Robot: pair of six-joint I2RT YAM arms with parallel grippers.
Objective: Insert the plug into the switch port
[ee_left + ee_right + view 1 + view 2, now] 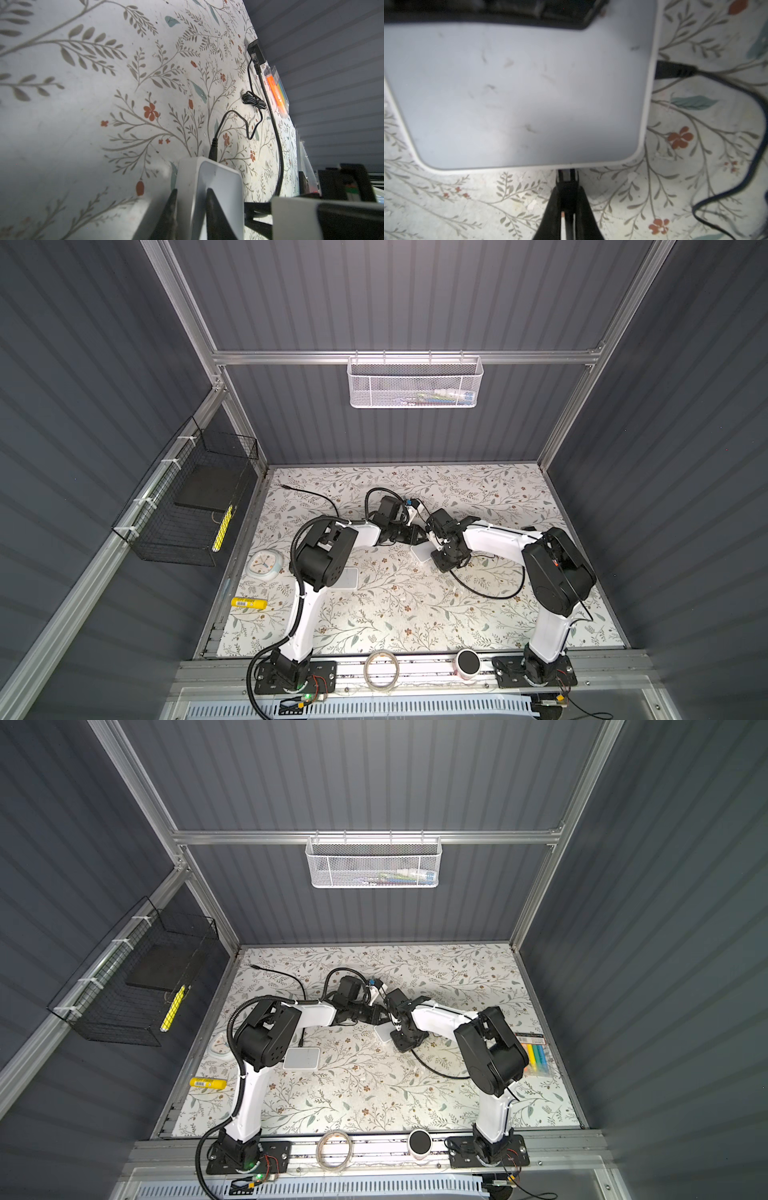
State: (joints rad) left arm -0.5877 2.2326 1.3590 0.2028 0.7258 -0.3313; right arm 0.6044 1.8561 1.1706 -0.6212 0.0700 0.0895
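Right gripper (568,192) first: I see its two black fingers (550,207) squeezed close together, and they hold the small black plug (566,176) between them. That plug sticks out past the fingertips, and its tip meets the near edge of the white switch (519,93). I cannot tell if the tip is inside the port, because the edge of the switch hides that spot.

Left gripper (192,193) is on the same switch (220,187). One of its fingers (171,212) sits under the box and the other lies on the wide face. So the edge of the box is between them. Those fingers are only a little way apart.

Another black cable (675,69) is plugged into a different side of the switch, round the corner from my plug. It runs away in loops over the flowery table (467,197).

In both top views the switch (420,554) lies near the middle of the table. I see the left gripper (417,536) touching it from the left and the right gripper (437,548) at its right side. They are very close to each other there. A second white box (348,577) lies well apart, under the left arm.
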